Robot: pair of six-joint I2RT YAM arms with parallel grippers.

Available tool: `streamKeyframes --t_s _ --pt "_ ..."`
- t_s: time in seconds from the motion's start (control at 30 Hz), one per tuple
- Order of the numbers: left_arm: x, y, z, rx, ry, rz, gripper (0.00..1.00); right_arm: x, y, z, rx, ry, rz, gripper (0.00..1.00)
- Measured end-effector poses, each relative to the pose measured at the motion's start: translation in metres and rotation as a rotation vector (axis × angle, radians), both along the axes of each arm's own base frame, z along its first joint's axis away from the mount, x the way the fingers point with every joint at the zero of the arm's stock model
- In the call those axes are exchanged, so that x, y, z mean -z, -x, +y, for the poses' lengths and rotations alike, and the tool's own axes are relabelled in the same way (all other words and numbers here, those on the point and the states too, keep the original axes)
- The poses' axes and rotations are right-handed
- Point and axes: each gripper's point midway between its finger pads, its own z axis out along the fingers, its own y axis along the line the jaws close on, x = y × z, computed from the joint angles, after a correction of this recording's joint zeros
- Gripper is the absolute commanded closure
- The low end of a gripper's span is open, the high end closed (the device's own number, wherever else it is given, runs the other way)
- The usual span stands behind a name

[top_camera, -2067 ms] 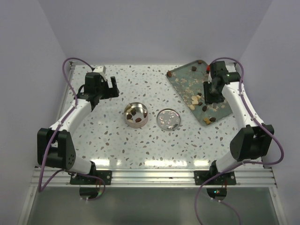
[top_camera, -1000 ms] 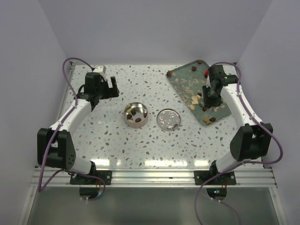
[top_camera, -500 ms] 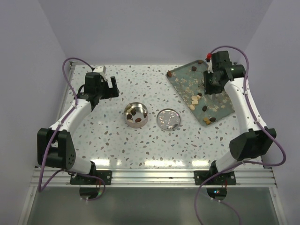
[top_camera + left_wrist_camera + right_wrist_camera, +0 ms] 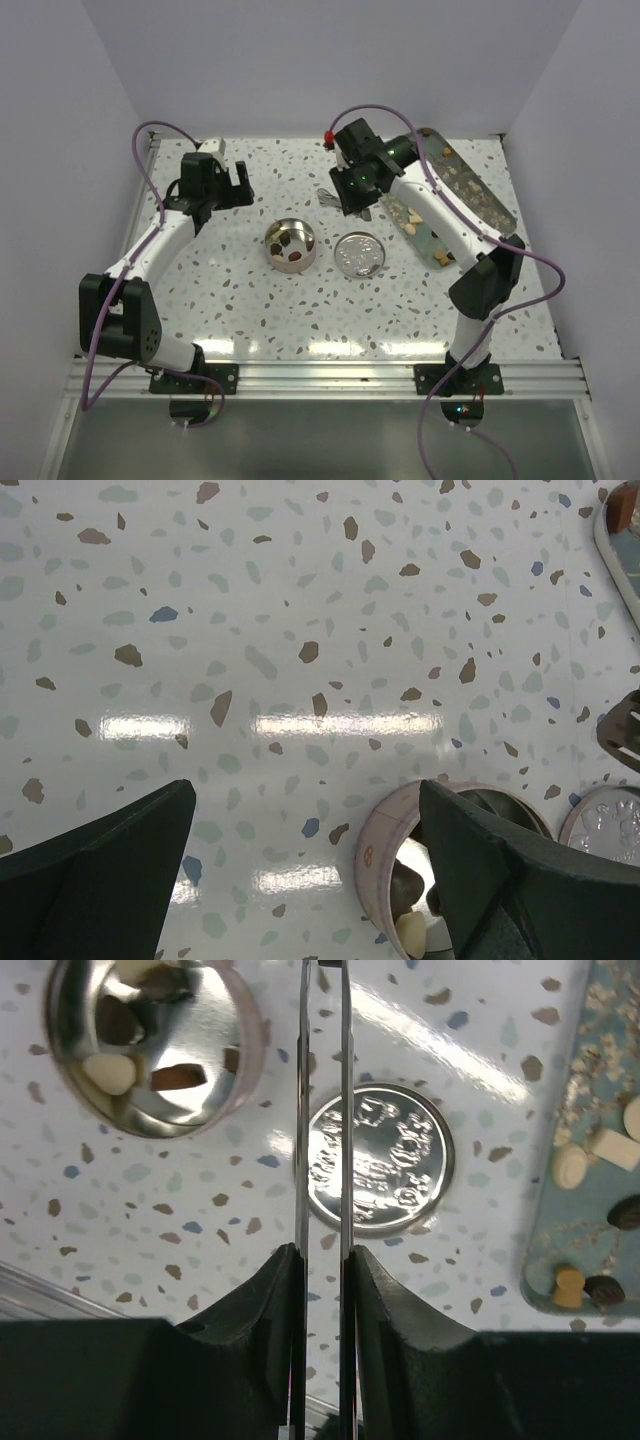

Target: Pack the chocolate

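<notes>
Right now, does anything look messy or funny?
Nothing looks spilled or broken. The tin is open, its lid flat beside it. Chocolates lie scattered on the tray. The right fingers pinch thin tweezers.

No legible text, lid [image 4: 385,1157] embossing unreadable

A: Non-task items, quick?

B: Speckled table [image 4: 230,300]. Open round tin [image 4: 291,267], upright. In the left wrist view it sits by one finger of the left gripper [image 4: 305,790], partly hidden behind it.

A: Lid?

B: Embossed metal lid [image 4: 378,1157], flat on the table, beside the tin but not touching. It lies straight ahead of the right gripper [image 4: 322,1255].

A: Anything else?

B: Thin tweezers [image 4: 343,1110] clamped in that gripper, blades nearly together, reaching out over the lid. Patterned green tray [image 4: 600,1080] off to its right.
</notes>
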Motion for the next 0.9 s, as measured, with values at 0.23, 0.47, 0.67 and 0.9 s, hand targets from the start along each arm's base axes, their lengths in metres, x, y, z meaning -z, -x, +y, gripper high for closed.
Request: streamKeyframes --t_s 0.23,0.47,0.67,0.9 --pt "0.0 0.0 0.002 -0.008 -0.006 0.0 0.0 -0.028 0.02 0.051 -0.125 -0.093 -0.033 0.72" --pt "0.0 0.0 0.002 -0.009 -0.006 0.0 0.0 -0.026 0.027 0.053 -0.143 -0.099 -0.006 0.64" --pt "0.0 0.0 0.002 -0.009 -0.006 0.0 0.0 -0.025 0.033 0.059 -0.168 -0.109 0.006 0.63" --pt "0.0 0.0 0.002 -0.009 -0.006 0.0 0.0 -0.025 0.035 0.061 -0.178 -0.11 0.008 0.64"
